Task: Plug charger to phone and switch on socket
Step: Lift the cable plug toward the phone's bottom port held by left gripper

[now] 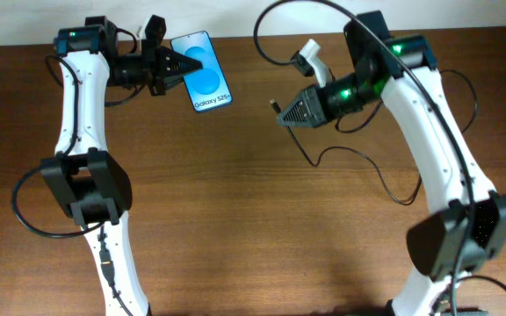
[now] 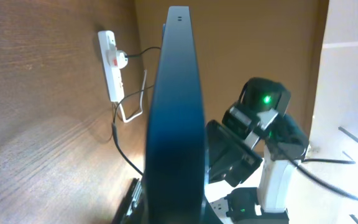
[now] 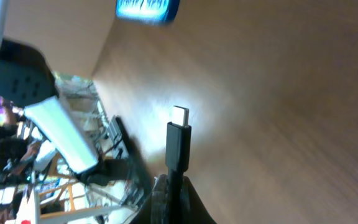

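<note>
My left gripper (image 1: 174, 67) is shut on the left edge of the phone (image 1: 203, 72) and holds it up, with the blue "Galaxy S25" screen facing the overhead camera. In the left wrist view the phone (image 2: 176, 112) shows edge-on. My right gripper (image 1: 286, 114) is shut on the charger (image 1: 276, 105), whose plug tip (image 3: 179, 116) sticks out past the fingers (image 3: 176, 190) toward the phone (image 3: 148, 9), a clear gap apart. The thin black cable (image 1: 358, 162) trails back over the table. The white socket (image 2: 110, 65) lies at the far edge, hidden by my right arm in the overhead view (image 1: 310, 54).
The brown wooden table (image 1: 253, 219) carries little else. The arm bases stand at the front left (image 1: 86, 189) and front right (image 1: 459, 237). A white cord (image 2: 129, 115) loops beside the socket.
</note>
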Robot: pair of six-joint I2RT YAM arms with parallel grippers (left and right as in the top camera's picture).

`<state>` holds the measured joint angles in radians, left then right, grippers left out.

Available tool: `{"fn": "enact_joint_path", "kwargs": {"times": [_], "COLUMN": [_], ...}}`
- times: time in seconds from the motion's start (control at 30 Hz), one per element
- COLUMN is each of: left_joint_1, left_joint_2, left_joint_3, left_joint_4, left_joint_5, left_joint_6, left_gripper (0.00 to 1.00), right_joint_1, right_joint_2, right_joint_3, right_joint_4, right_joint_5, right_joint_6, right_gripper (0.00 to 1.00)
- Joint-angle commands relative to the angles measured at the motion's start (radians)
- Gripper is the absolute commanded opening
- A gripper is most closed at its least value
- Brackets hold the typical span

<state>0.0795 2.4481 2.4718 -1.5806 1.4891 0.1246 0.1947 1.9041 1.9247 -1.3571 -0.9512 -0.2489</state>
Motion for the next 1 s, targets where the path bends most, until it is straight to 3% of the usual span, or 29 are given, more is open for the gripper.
{"fn": "enact_joint_path", "kwargs": {"times": [0.0, 0.17, 0.4, 0.77, 0.97], "left_joint_1": [-0.002, -0.045, -0.151, -0.151, -0.143], "left_joint_2": [-0.013, -0.013, -0.013, -0.013, -0.013], "left_joint_3": [0.012, 0.012, 0.012, 0.012, 0.012], "left_joint_4": [-0.022, -0.016, 0.025, 0.023, 0.028], "left_joint_5": [0.06, 0.06, 0.082, 0.085, 0.085], "left_joint_6": [0.057, 0.087, 0.087, 0.079, 0.079], "left_gripper": [0.0, 0.0, 0.0, 0.0, 0.0], "right_joint_1": [-0.006, 0.016, 0.243, 0.303, 0.28], "right_joint_2": [-0.19, -0.479, -0.472, -0.471, -0.444], "right_joint_3": [-0.214, -0.69, -0.722, -0.723, -0.725], "right_joint_4": [0.154, 0.661, 0.868, 0.876, 0.982], "right_joint_5": [0.0, 0.035, 0.176, 0.457, 0.393], "right_joint_6": [0.053, 0.476, 0.713, 0.793, 0.735], "right_gripper": [0.05, 0.04, 0.04, 0.04, 0.04]}}
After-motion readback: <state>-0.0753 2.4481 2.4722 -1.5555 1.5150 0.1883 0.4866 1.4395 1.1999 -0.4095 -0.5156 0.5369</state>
